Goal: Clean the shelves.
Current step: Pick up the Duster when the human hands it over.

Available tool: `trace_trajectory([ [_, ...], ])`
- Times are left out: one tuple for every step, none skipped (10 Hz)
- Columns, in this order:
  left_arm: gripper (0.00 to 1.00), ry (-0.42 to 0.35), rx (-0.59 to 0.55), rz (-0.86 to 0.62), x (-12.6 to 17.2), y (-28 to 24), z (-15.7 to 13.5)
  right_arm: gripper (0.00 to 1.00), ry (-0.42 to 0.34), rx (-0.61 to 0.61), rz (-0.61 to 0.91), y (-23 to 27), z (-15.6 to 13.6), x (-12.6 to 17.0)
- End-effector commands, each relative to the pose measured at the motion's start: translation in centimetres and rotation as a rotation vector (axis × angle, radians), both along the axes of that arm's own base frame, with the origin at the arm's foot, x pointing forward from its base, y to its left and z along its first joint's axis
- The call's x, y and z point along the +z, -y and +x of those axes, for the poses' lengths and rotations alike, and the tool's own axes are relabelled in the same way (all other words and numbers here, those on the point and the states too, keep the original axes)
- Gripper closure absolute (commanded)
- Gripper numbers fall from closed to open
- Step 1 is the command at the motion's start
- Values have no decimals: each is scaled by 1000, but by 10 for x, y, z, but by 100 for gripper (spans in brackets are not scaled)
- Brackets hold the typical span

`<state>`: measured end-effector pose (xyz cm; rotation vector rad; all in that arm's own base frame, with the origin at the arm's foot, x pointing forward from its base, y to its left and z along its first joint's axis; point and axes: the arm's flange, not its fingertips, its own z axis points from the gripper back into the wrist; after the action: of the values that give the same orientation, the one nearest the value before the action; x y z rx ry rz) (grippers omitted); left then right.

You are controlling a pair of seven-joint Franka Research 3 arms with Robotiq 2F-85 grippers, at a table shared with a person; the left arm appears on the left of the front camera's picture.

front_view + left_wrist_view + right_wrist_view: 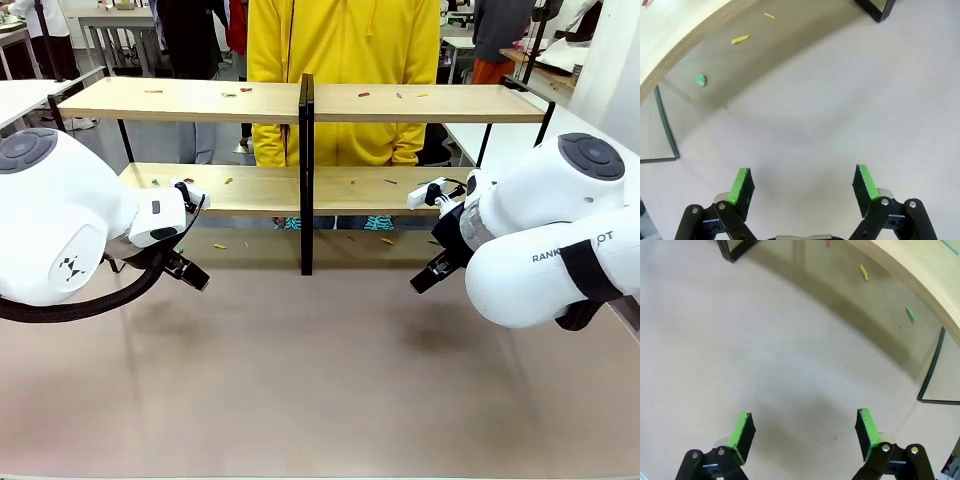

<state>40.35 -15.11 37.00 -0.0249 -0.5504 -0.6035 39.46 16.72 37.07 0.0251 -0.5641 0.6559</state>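
The left gripper point(803, 184) and right gripper point(803, 426) are being held apart and empty over the table point(320, 380) in front of the shelves point(200, 99), whose coloured scraps point(363, 94) risk being scattered by a careless reach.

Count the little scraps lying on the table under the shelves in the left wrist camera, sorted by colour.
yellow scraps: 2
green scrap: 1
Total: 3
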Motion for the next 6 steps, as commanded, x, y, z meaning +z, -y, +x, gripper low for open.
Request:
trace_trajectory([
  [0, 0, -1, 0, 0, 0, 0, 0, 0, 0, 1, 0, 0, 0],
  [0, 0, -1, 0, 0, 0, 0, 0, 0, 0, 1, 0, 0, 0],
  [0, 0, -1, 0, 0, 0, 0, 0, 0, 0, 1, 0, 0, 0],
  [0, 0, -1, 0, 0, 0, 0, 0, 0, 0, 1, 0, 0, 0],
  [0, 0, 0, 0, 0, 0, 0, 0, 0, 0, 0, 0, 0, 0],
  [0, 26, -44, -18, 23, -10, -15, 0, 54, -12, -57, 6, -5, 21],
])
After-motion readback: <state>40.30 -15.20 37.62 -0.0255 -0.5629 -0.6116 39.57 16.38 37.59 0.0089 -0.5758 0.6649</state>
